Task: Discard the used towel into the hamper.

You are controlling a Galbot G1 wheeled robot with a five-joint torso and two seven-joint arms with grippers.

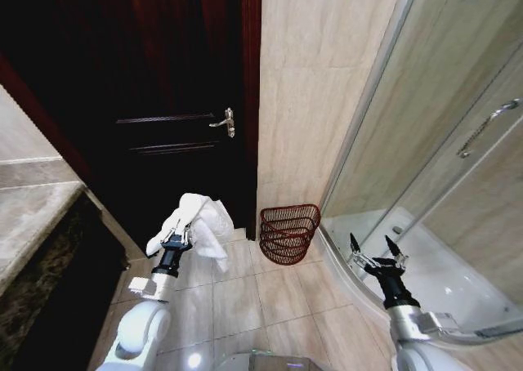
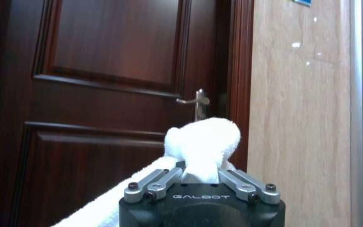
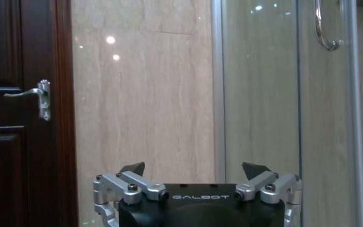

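A white towel (image 1: pixel 200 224) hangs bunched from my left gripper (image 1: pixel 179 238), which is shut on it above the tiled floor, in front of the dark door. In the left wrist view the towel (image 2: pixel 203 142) bulges up between the closed fingers (image 2: pixel 162 182), with a fold trailing down one side. The hamper (image 1: pixel 288 233), a reddish-brown wire basket, stands on the floor against the beige wall, to the right of the towel and a little farther off. My right gripper (image 1: pixel 375 249) is held open near the shower's edge, with nothing between its fingers (image 3: pixel 133 169).
A dark wooden door (image 1: pixel 163 93) with a metal lever handle (image 1: pixel 224 122) stands behind the towel. The glass shower enclosure (image 1: pixel 441 142) and its white tray (image 1: pixel 441 273) are on the right. A stone counter (image 1: pixel 33 216) runs along the left. Tiled floor (image 1: pixel 270 306) lies open before the hamper.
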